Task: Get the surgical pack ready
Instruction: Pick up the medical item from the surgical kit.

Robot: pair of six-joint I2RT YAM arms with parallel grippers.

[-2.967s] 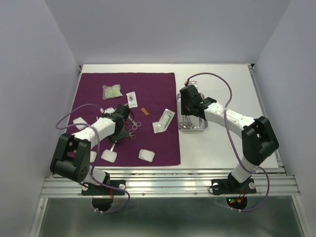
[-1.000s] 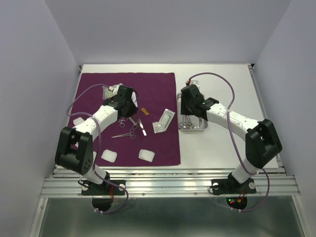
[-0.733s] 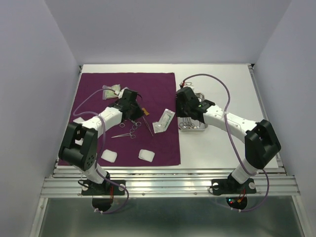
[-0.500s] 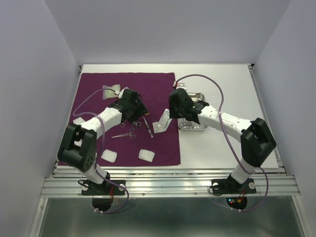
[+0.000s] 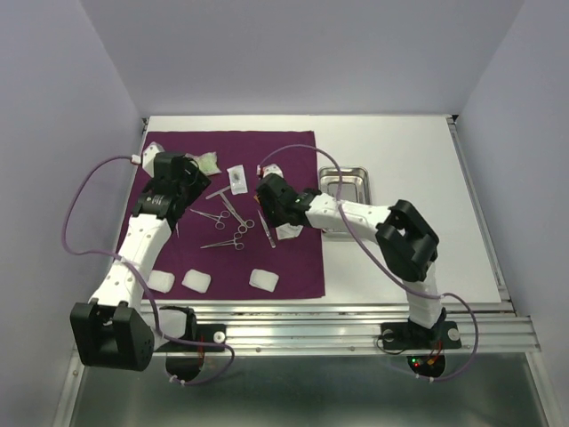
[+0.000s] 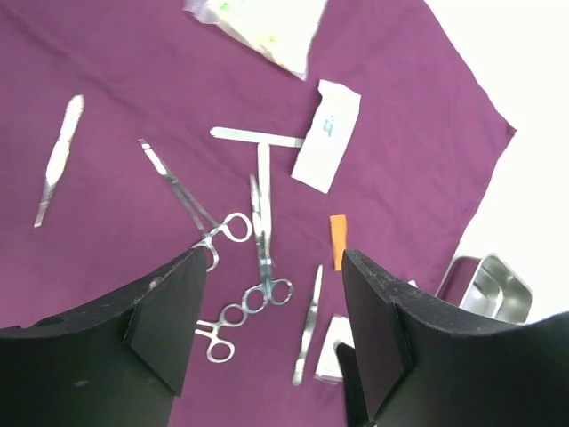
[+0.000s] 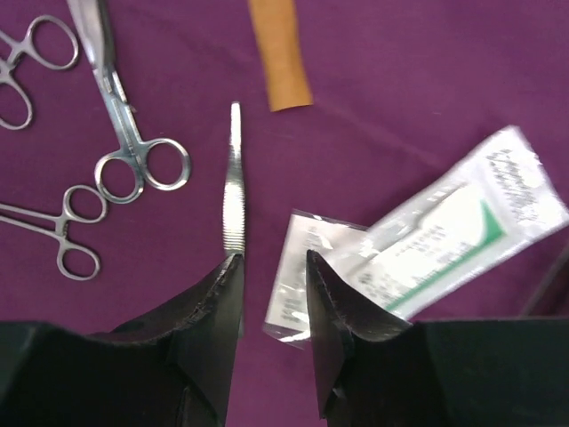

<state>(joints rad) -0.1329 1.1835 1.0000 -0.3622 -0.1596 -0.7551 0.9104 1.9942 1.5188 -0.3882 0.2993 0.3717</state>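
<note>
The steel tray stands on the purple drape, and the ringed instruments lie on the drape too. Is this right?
Not quite. The steel tray stands on the white table, right of the purple drape, not on it, as the top external view shows. The ringed instruments do lie on the drape.

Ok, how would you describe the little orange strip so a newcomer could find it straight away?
Start at the big purple drape. Slightly right of its middle, just past the ringed steel scissors, lies the orange strip. It is the only orange piece; its neighbours are silver or white.
</note>
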